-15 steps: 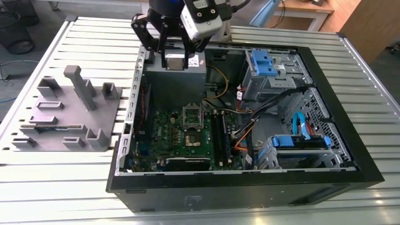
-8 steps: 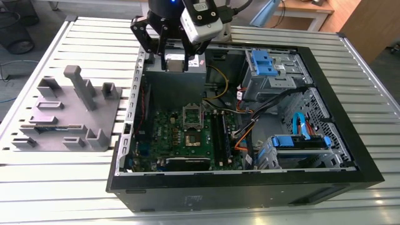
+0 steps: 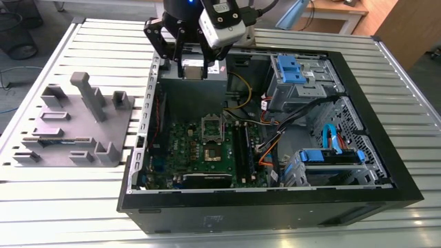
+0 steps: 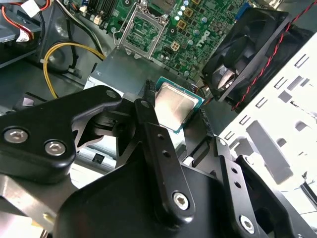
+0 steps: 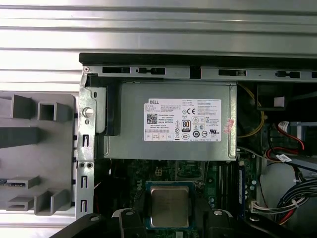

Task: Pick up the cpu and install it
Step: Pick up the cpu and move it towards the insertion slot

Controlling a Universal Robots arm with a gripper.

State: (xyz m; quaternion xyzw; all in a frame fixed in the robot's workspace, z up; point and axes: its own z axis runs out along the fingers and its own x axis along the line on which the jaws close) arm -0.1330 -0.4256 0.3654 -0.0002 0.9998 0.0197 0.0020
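The cpu [image 4: 174,105] [image 5: 169,207], a flat square chip with a pale silvery top and a green rim, is pinched between my black fingers [image 4: 148,129]. In the exterior view my gripper [image 3: 193,71] hangs over the grey power supply [image 3: 200,90] at the far end of the open computer case [image 3: 276,206], shut on the cpu [image 3: 194,68]. The green motherboard [image 3: 183,150] lies below, nearer the camera. Its socket [image 3: 210,151] [image 4: 143,27] stands open with the metal frame lifted, and the chip is well above and apart from it.
A grey fixture tray [image 3: 69,129] with upright blocks sits on the slatted table at the exterior view's left. Inside the case are blue drive bays [image 3: 293,70], cable bundles [image 3: 276,139], black memory slots [image 3: 241,144] and a black fan [image 4: 247,44].
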